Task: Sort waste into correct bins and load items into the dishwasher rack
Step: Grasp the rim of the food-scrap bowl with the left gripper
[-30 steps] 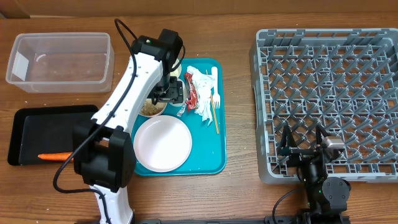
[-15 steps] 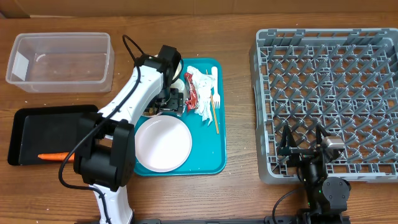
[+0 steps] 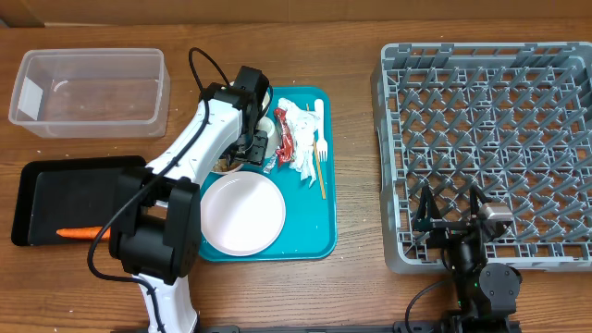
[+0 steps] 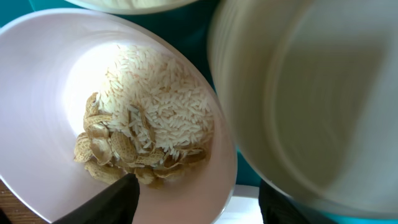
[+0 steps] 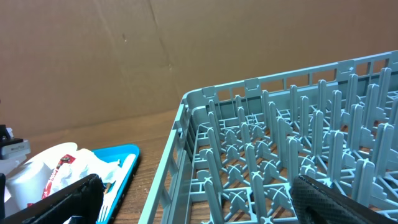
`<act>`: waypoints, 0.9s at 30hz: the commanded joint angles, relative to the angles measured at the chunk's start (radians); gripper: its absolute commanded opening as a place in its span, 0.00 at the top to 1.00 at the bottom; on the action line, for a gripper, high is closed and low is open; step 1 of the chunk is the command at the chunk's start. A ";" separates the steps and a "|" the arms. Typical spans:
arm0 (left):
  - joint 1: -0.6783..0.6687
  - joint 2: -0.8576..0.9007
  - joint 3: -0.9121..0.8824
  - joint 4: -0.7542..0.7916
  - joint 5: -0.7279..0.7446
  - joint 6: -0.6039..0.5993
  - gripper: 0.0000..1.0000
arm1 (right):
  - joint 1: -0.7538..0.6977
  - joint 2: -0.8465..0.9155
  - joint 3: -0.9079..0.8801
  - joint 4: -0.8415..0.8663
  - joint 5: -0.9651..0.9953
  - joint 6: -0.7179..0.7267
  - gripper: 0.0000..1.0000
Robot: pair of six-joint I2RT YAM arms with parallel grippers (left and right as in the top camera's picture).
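L gripper (image 4: 196,198) hangs low over the teal tray (image 3: 310,220), jaws half shut and closing, nothing clamped yet. The near rim of the bowl (image 4: 43,93), w/ rice and peanut shells (image 4: 118,149) inside, sits between its two fingers. A 2nd white vessel (image 4: 311,99), blurred and v. close to the lens, fills the right of the wrist view; cup or bowl, can't tell. From overhead the scrap bowl is at the tray's left edge, mostly under the arm, w/ the big plate (image 3: 242,213) just beside it on the robot's side. Napkins (image 3: 301,157) and red wrapper (image 3: 284,134) lie in the tray's far right part, fork (image 3: 324,146) next to them by the right edge. Carrot (image 3: 81,232) lies in the black tray (image 3: 65,199); clear tub (image 3: 92,97) sits beyond that, apart. R gripper (image 3: 450,208) is released, fingers wide apart, gripping nothing, at the near edge of the rack (image 3: 490,111).
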 commanded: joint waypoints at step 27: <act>0.005 0.005 -0.072 0.047 -0.066 0.033 0.73 | -0.004 -0.008 -0.010 0.007 0.002 -0.004 0.00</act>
